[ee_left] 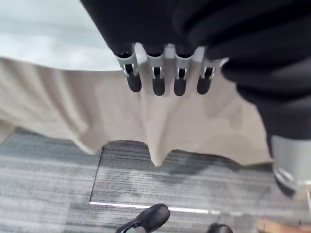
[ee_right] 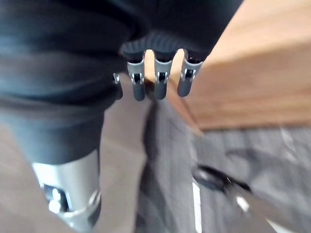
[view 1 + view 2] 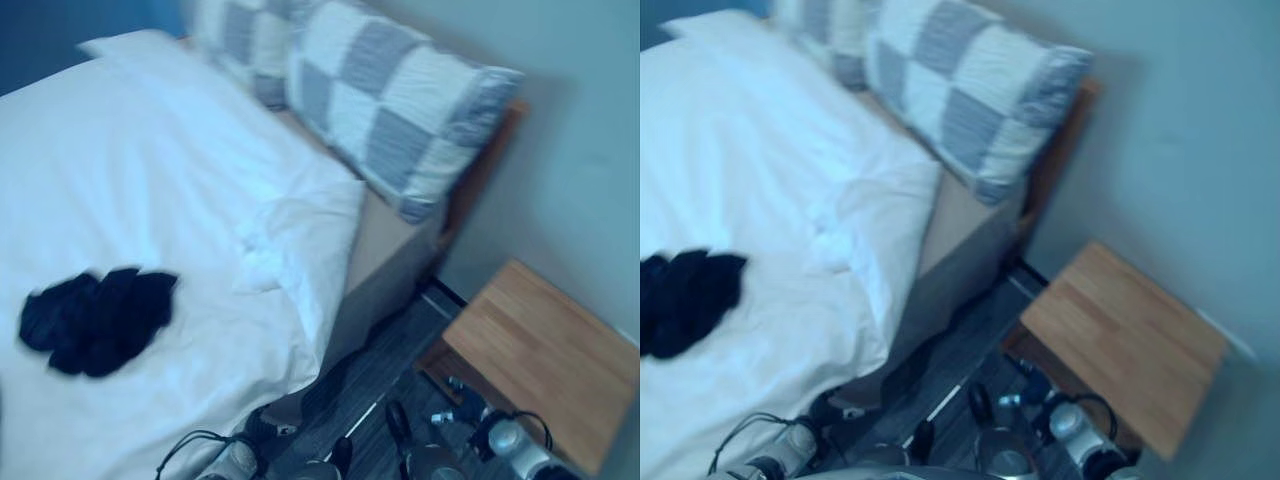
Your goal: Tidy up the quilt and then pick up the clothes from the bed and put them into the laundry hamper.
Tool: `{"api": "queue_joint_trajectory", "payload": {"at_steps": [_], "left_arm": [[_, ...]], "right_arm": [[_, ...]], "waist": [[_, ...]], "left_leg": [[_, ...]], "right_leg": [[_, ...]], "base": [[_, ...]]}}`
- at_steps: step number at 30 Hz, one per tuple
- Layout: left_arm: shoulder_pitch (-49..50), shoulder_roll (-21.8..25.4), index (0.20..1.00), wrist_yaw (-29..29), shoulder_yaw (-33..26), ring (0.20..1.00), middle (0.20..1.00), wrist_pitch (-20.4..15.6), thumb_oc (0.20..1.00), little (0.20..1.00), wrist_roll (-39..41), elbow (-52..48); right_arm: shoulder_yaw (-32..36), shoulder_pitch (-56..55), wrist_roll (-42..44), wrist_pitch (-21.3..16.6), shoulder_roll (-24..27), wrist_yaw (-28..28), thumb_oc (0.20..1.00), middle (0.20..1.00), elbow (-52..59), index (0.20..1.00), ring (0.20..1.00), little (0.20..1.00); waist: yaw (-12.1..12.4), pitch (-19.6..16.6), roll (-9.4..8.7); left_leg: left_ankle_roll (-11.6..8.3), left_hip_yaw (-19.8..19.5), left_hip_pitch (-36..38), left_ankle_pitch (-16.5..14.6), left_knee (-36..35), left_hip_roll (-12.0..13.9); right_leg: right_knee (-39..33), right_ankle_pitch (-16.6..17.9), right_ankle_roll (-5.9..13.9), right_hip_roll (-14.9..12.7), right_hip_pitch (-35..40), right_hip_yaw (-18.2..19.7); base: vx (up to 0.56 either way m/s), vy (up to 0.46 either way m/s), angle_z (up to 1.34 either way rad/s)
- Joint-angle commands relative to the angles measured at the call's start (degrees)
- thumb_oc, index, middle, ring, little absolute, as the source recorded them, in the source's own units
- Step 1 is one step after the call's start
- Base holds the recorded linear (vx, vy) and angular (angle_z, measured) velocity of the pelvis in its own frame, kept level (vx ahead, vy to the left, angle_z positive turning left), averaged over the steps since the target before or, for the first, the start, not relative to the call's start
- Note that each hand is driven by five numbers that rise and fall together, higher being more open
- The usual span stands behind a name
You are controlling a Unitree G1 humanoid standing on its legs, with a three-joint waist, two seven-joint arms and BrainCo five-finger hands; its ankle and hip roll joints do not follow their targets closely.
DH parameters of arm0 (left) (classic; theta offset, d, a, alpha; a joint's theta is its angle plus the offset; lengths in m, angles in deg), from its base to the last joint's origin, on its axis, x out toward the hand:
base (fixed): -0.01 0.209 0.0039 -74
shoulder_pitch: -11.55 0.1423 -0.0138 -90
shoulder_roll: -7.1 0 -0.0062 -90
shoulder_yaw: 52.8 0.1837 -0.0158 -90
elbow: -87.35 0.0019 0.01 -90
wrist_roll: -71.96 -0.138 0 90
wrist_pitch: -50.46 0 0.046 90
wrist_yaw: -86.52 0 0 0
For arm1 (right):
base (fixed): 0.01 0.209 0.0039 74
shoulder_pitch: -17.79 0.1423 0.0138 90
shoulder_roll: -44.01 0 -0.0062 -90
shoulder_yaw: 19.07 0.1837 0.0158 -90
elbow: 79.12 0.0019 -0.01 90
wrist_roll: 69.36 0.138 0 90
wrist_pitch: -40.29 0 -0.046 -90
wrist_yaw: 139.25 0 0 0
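Two hands: left hand (image 1: 165, 80) and right hand (image 2: 158, 80) relaxed, holding nothing.
Clothes (image 3: 97, 319): dark heap on quilt (image 3: 130, 190).

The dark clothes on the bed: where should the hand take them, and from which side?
Take the dark clothes at the raised, bunched middle, coming down from above. They lie as a crumpled heap on the flat white quilt, so there's probably no edge to slide under; fingers closing over the folds should gather most.

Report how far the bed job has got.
Done: nothing clearly; the white quilt is rumpled, with a bunched fold at its edge. In hand: nothing; the left hand and the right hand hang open beside the bed. Left: smoothing the quilt, then moving the dark clothes to the hamper.
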Motion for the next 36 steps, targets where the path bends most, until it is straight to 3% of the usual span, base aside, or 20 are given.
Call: {"api": "queue_joint_trajectory", "payload": {"at_steps": [1,3,4,5,6,7,8,9,10,11,15,18,19,20,22,23,24,32,33,36], "left_arm": [[0.7,1.8,1.0,1.2,1.4,1.0,1.0,-1.5,1.0,1.0,0.0,-1.2],[1.1,2.2,1.0,1.3,1.1,1.0,1.0,-1.6,1.0,1.0,0.1,-1.3],[2.7,2.4,1.0,1.5,0.1,1.0,1.0,-1.9,1.0,1.0,0.7,-0.3],[3.0,2.2,1.0,1.7,0.2,1.0,1.0,-1.7,1.0,1.0,0.6,0.1],[3.0,1.7,1.0,1.7,0.5,1.0,1.0,-1.4,1.0,1.0,0.0,1.4],[3.0,1.6,1.0,1.7,0.5,1.0,1.0,-1.4,1.0,1.0,0.0,1.4],[2.8,1.4,1.0,1.8,0.9,1.0,1.0,-1.2,1.0,1.0,-0.4,1.8],[2.6,1.7,1.0,1.6,0.6,1.0,1.0,-0.8,1.0,1.0,-0.3,1.4],[2.6,1.7,1.0,1.6,0.6,1.0,1.0,-0.8,1.0,1.0,-0.3,1.4],[2.8,2.0,1.0,1.2,0.6,1.0,1.0,-0.6,1.0,1.0,-0.4,1.2],[4.1,2.6,1.0,0.6,0.2,1.0,1.0,-0.2,1.0,1.0,-0.5,1.5],[4.2,3.9,1.0,0.6,-0.4,1.0,1.0,-0.1,1.0,1.0,-0.6,1.6],[4.0,4.7,1.0,1.2,-0.4,1.0,1.0,0.1,1.0,1.0,-0.6,2.1],[3.8,5.3,1.0,1.6,-0.9,1.0,1.0,0.4,1.0,1.0,-0.7,2.8],[3.8,5.2,1.0,1.6,-1.4,1.0,1.0,0.4,1.0,1.0,-0.7,3.1],[3.4,5.6,1.0,1.9,-2.2,1.0,1.0,0.1,1.0,1.0,-0.7,4.1],[3.0,6.1,1.0,1.5,-1.2,1.0,1.0,-0.1,1.0,1.0,-1.9,4.2],[2.3,5.1,1.0,3.1,-1.2,1.0,1.0,-1.3,1.0,1.0,-2.8,4.4],[1.9,4.3,1.0,2.8,0.4,1.0,1.0,-1.4,1.0,1.0,-2.9,3.7],[1.0,3.6,1.0,2.3,2.0,1.0,1.0,-1.8,1.0,1.0,-2.5,2.7]], "right_arm": [[5.1,7.7,-2.8,-2.4,3.8,-3.0,1.0,1.0,5.6,1.0,1.0,1.0],[5.2,8.7,-3.5,-2.7,5.1,-3.3,1.0,1.0,7.9,1.0,1.0,1.0],[5.9,13.6,-3.3,-3.6,7.7,-4.0,1.0,1.0,11.6,1.0,1.0,1.0],[6.3,14.3,-3.7,-4.0,8.5,-4.8,1.0,1.0,13.8,1.0,1.0,1.0],[7.2,16.4,-4.1,-4.2,10.0,-5.9,1.0,1.0,16.5,1.0,1.0,1.0],[7.2,16.4,-4.1,-4.2,10.0,-5.9,1.0,1.0,16.5,1.0,1.0,1.0],[7.6,18.5,-4.2,-4.4,11.6,-6.6,1.0,1.0,18.2,1.0,1.0,1.0],[8.1,21.3,-4.5,-4.4,14.2,-8.1,1.0,1.0,20.1,1.0,1.0,1.0],[8.1,21.3,-4.5,-4.4,14.2,-8.1,1.0,1.0,20.1,1.0,1.0,1.0],[8.7,23.8,-4.9,-3.9,16.4,-9.3,1.0,1.0,20.3,1.0,1.0,1.0],[7.5,27.8,-5.8,-3.2,17.5,-9.5,1.0,1.0,20.3,1.0,1.0,1.0],[4.7,33.6,-9.4,-2.2,18.1,-9.8,1.0,1.0,18.4,1.0,1.0,1.0],[3.5,35.7,-10.7,-2.0,18.4,-9.9,1.0,1.0,17.9,1.0,1.0,1.0],[2.1,37.0,-11.6,-1.9,18.4,-10.1,1.0,1.0,17.6,1.0,1.0,1.0],[1.6,37.7,-12.3,-1.8,17.9,-10.3,1.0,1.0,17.4,1.0,1.0,1.0],[0.5,37.4,-13.6,-1.4,18.2,-10.4,1.0,1.0,17.1,1.0,1.0,1.0],[0.7,35.8,-13.9,-1.2,18.8,-9.7,1.0,1.0,17.2,1.0,1.0,1.0],[-4.1,37.9,-16.2,-1.2,15.4,-9.6,1.0,1.0,9.6,1.0,1.0,1.0],[-5.0,37.8,-16.0,-0.8,15.2,-9.1,0.2,0.2,6.7,0.2,0.2,0.2],[-4.6,35.9,-15.7,-0.5,16.3,-8.7,0.2,0.2,3.6,0.2,0.2,0.2]], "waist": [[0.0,0.0,-1.3],[0.0,-0.1,-1.53],[0.4,-0.6,-1.64],[0.1,-1.0,-1.63],[-1.0,-1.4,-1.57],[-1.1,-1.6,-1.61],[-2.1,-1.7,-1.64],[-3.3,-2.1,-1.81],[-3.3,-2.1,-1.8],[-4.4,-2.7,-1.79],[-4.7,-3.9,-1.93],[-5.2,-2.5,-2.39],[-5.7,-1.3,-2.59],[-6.2,-0.2,-2.52],[-6.2,0.3,-2.35],[-6.3,1.0,-1.69],[-6.6,1.2,-1.72],[-4.0,4.2,-1.13],[-4.0,5.0,-0.71],[-4.5,5.6,0.01]], "left_leg": [[-1.87,9.7,0.4,-3.8,2.4,1.7],[-2.1,8.2,0.1,-4.0,3.3,1.6],[-3.67,7.9,0.0,-3.7,2.5,2.6],[-3.9,9.4,-0.1,-3.1,1.7,3.5],[-4.56,16.6,-0.2,-2.1,-0.3,6.3],[-4.56,16.5,-0.4,-1.9,-0.5,6.3],[-5.07,24.6,-1.2,-0.6,-0.9,8.2],[-6.06,37.9,-2.1,1.2,-0.9,11.3],[-6.06,37.9,-2.1,1.2,-0.9,11.3],[-7.47,47.9,-2.7,3.1,-1.1,14.0],[-7.14,46.5,-1.1,3.0,-5.1,12.4],[-5.52,45.9,0.2,1.8,-6.7,11.6],[-5.01,46.1,0.6,1.7,-6.7,11.5],[-4.68,45.7,0.5,1.7,-6.7,11.6],[-4.65,45.1,0.7,1.5,-6.7,11.4],[-4.98,43.9,0.2,2.5,-6.7,11.7],[-5.14,43.2,0.3,2.1,-6.8,11.4],[-6.52,40.7,-4.8,4.2,-6.3,11.4],[-6.99,40.2,-5.8,4.7,-6.2,12.0],[-7.59,39.9,-6.3,5.3,-6.1,12.9]], "right_leg": [[2.8,0.6,5.4,-3.0,2.6,-5.4],[2.9,0.5,4.82,-2.9,3.2,-5.6],[1.2,0.0,4.31,-3.5,5.4,-9.8],[0.6,-0.2,4.06,-3.9,6.6,-11.7],[-0.5,-1.2,4.35,-4.7,8.6,-15.8],[-0.6,-1.0,4.36,-4.8,8.4,-15.9],[-0.8,-1.6,4.68,-5.5,9.2,-18.5],[-0.8,-2.2,4.97,-6.4,9.7,-23.4],[-0.8,-2.1,4.96,-6.4,9.7,-23.4],[-0.8,-3.0,5.21,-6.6,11.6,-28.1],[1.9,-3.7,5.22,-6.6,12.1,-29.5],[16.1,-3.4,7.21,-7.7,5.8,-28.9],[21.7,-0.7,8.95,-7.9,2.4,-27.3],[25.2,-1.1,9.59,-6.8,-0.6,-24.3],[25.5,-2.2,9.48,-6.0,-1.9,-22.3],[16.3,-4.5,6.39,-4.6,-2.3,-18.9],[11.7,-4.2,5.68,-5.2,-1.4,-18.2],[5.2,-1.1,4.69,-5.3,-3.1,-17.0],[4.9,-1.1,4.33,-5.0,-3.5,-17.5],[4.3,-1.3,3.94,-4.6,-3.5,-18.1]], "base": [[0.22,-0.335,1.57],[0.11,-0.214,1.11],[0.13,-0.214,1.12],[0.19,-0.276,1.22],[0.1,-0.112,1.29],[0.06,-0.067,1.66],[-0.04,-0.003,1.72],[-0.03,-0.002,1.43],[0.01,0.028,1.09],[0.1,0.036,1.44],[0.12,0.074,1.04],[0.03,0.099,0.26],[-0.01,0.075,0.31],[-0.01,0.055,0.32],[0.06,-0.033,0.51],[0.15,-0.142,0.56],[0.15,-0.141,0.66],[-0.03,-0.122,0.43],[-0.09,-0.148,0.27],[-0.02,-0.111,0.25]]}}
